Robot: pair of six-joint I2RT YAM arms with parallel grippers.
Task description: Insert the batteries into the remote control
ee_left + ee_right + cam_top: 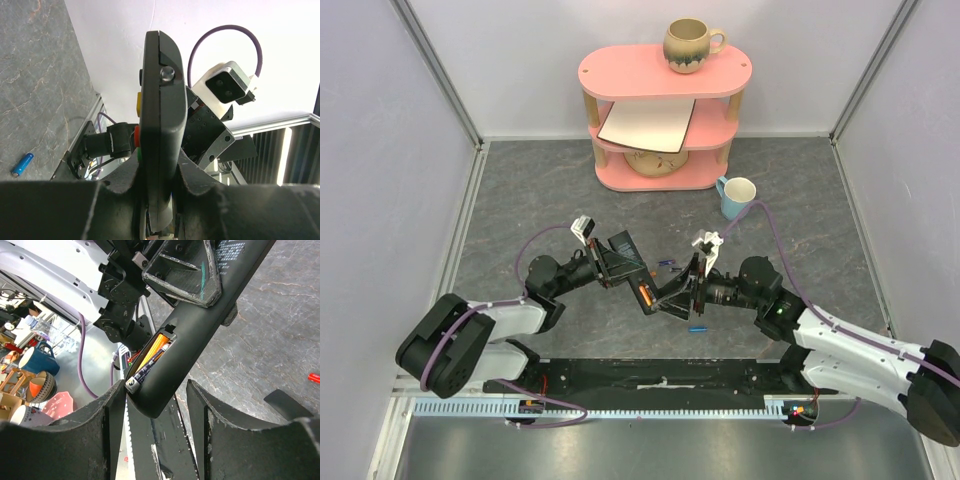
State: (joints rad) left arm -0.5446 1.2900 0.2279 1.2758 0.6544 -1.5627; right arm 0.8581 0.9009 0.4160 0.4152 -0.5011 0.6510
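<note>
Mid-air at centre, left gripper (159,182) pinches remote (160,100); right gripper (155,390) spread, astride compartment end. Risk: crooked squeeze pops batteries (150,357) out.

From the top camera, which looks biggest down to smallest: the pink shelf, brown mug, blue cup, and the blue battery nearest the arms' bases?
1. pink shelf
2. brown mug: looks slightly bigger than the cup, but it sits higher, nearer the camera, so I'm unsure
3. blue cup
4. blue battery: tiniest by far
</note>
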